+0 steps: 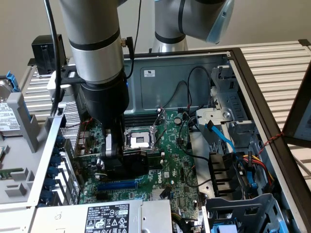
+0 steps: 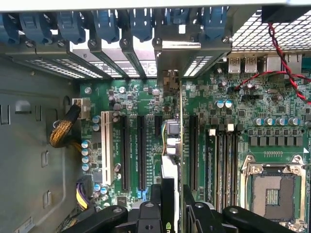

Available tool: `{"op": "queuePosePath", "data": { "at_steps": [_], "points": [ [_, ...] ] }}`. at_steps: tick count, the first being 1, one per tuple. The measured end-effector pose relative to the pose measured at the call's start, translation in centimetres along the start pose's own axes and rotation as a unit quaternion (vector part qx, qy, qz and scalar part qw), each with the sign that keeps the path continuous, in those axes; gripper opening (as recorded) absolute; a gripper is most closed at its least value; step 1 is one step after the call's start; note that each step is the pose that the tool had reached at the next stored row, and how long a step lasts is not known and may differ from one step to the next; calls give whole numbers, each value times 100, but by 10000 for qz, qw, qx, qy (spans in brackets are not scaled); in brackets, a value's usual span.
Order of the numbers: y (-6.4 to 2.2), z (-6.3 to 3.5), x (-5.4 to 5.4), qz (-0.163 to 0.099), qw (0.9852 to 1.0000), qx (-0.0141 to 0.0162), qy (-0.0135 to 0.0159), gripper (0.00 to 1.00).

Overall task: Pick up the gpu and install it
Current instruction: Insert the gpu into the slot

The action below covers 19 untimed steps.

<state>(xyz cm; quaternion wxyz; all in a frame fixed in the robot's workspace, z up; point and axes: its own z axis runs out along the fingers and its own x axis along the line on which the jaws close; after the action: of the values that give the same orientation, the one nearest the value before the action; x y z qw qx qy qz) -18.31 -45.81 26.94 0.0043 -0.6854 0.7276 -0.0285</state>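
- The gripper (image 2: 172, 206) is pinching the gpu (image 2: 170, 167): one black finger (image 2: 155, 201) lies against each face of the card, with the card between them.
- In the exterior view the gripper (image 1: 116, 154) hangs straight down from the arm (image 1: 95, 43) into the open computer case (image 1: 194, 73), low over the motherboard (image 1: 172, 162).
- The gpu (image 1: 135, 164) stands on edge in the grip. Its black shroud faces the exterior view's front.
- In the wrist view the card is seen edge-on, running from the fingers toward the rear wall of the case.
- The card lies over the motherboard (image 2: 146, 97), between two long black expansion slots (image 2: 141, 150), parallel to them.
- Whether its lower edge has entered a slot cannot be told.
- The silver end bracket (image 2: 177, 46) sits at the rear slot openings, among the row of blue retention clips (image 2: 104, 22).
- A white slot (image 2: 105, 145) lies beyond the black slots, on the side away from the CPU socket (image 2: 274, 191).
- The memory slots (image 2: 223, 160) run between the card and the CPU socket.
- In the exterior view the CPU socket (image 1: 140, 140) sits open just behind the gripper, and a blue slot (image 1: 116, 185) lies just in front of it.
- A red and black wire pair (image 2: 279, 53) crosses the board corner near the rear ports.
- A braided yellow cable (image 2: 60, 133) curves off the board edge by the white slot.
- The power supply (image 1: 107, 216) fills the near edge of the case.
- A blue data cable (image 1: 221, 136) runs by the drive cage at the exterior view's right.
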Motion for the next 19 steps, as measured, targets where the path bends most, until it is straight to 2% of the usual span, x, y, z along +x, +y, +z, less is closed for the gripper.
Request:
{"op": "queuePosePath", "data": {
  "at_steps": [7, 9, 12, 14, 19],
  "points": [
    [4, 11, 3, 44, 10000, -13, 1, 27],
    [6, 13, 3, 46, 10000, -30, -1, 27],
    [7, 19, 3, 53, 10000, -57, -14, 27],
    [7, 25, 2, 57, 10000, -60, -30, 27],
    [19, 45, 3, 65, 9999, -74, -39, 27]
  ]
}}
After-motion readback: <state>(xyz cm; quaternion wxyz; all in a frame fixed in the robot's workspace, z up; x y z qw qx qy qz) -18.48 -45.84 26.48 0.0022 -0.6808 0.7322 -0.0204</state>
